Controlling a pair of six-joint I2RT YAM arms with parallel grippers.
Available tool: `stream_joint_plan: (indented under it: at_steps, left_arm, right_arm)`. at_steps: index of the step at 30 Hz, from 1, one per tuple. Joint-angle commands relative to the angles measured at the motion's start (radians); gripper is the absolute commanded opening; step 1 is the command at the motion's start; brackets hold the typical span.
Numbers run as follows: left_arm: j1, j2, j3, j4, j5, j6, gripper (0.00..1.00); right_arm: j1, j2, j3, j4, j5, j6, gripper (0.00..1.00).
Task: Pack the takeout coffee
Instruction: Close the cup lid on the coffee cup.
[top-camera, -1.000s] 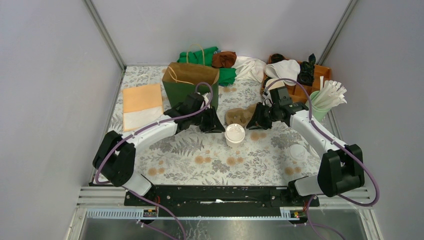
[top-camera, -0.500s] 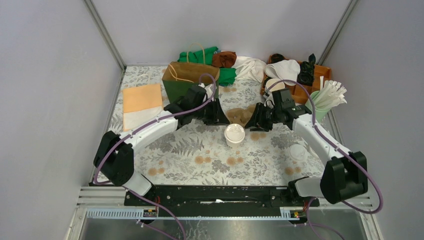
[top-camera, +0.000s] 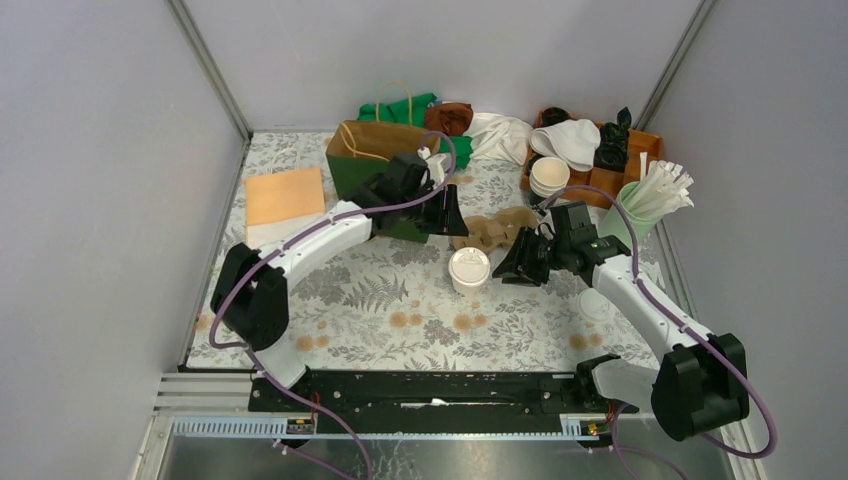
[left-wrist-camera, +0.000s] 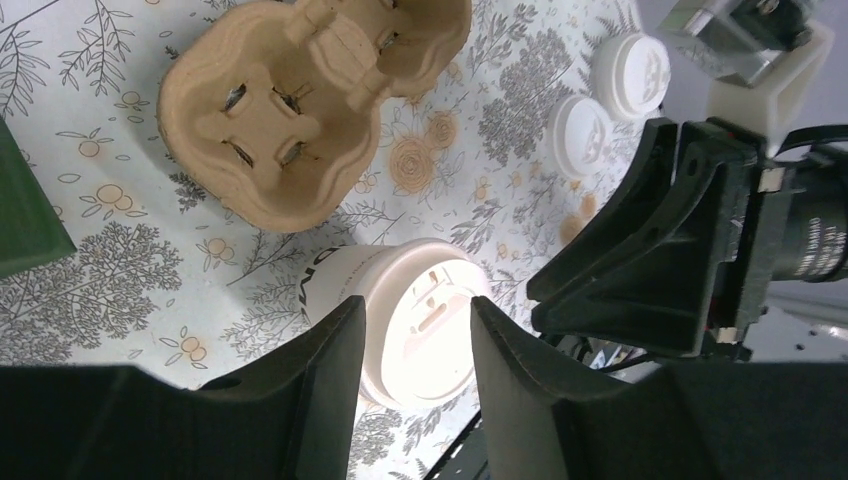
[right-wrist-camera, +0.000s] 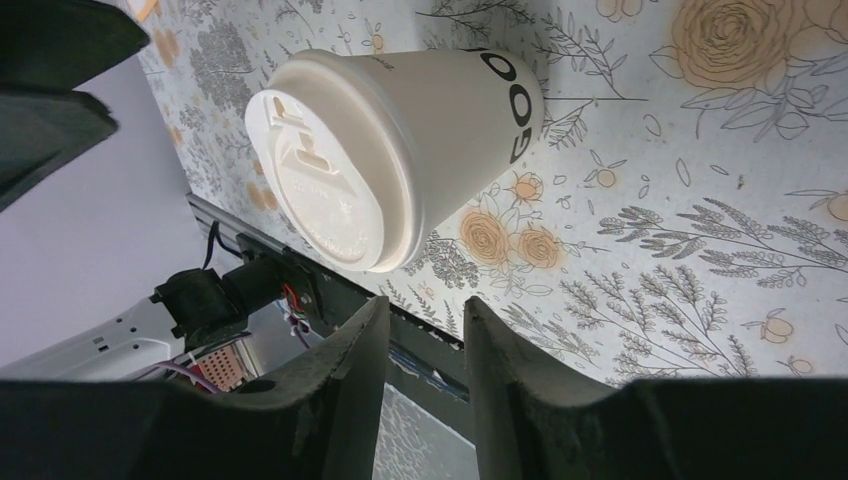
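The takeout coffee (top-camera: 469, 268), a white paper cup with a round white lid, stands upright mid-table. My left gripper (top-camera: 447, 215) hovers behind it, by the green bag, jaws open; in the left wrist view the lidded cup (left-wrist-camera: 420, 325) shows through the gap of the left gripper (left-wrist-camera: 415, 310), well beyond the fingertips. My right gripper (top-camera: 508, 264) sits just right of the cup, open and empty. From the right wrist the cup (right-wrist-camera: 400, 150) is ahead of the right gripper (right-wrist-camera: 425, 305), apart from it. The brown pulp carrier (top-camera: 505, 228) lies behind the cup.
A green paper bag (top-camera: 380, 160) stands at the back left, orange napkins (top-camera: 285, 195) lie beside it. A wooden tray (top-camera: 640, 145) with lidless cups (top-camera: 549, 175) and a straw holder (top-camera: 650, 195) are at the back right. Loose lids (left-wrist-camera: 610, 100) lie on the right.
Both grippers have stayed open. The left arm has drawn back and right, toward the bag. The right arm has come nearer, beside the cup. The cup has not moved.
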Motion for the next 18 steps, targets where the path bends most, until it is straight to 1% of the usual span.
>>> stream_joint_plan:
  at_steps: [1,4,12,18]
  left_arm:
    - [-0.008,0.038,0.087,-0.030,0.037,0.139,0.49]
    - [-0.016,0.056,0.114,-0.051,0.043,0.169,0.49]
    - [-0.052,0.096,0.120,-0.047,0.067,0.216,0.53]
    - [-0.062,0.141,0.144,-0.048,0.090,0.227,0.52]
  right_arm:
    - [0.009,-0.009,-0.018,0.063,-0.042,0.043,0.40]
    - [0.009,-0.004,-0.036,0.095,-0.047,0.071,0.39]
    - [0.009,0.015,-0.070,0.158,-0.060,0.116,0.37]
    - [0.009,0.031,-0.078,0.170,-0.070,0.124,0.35]
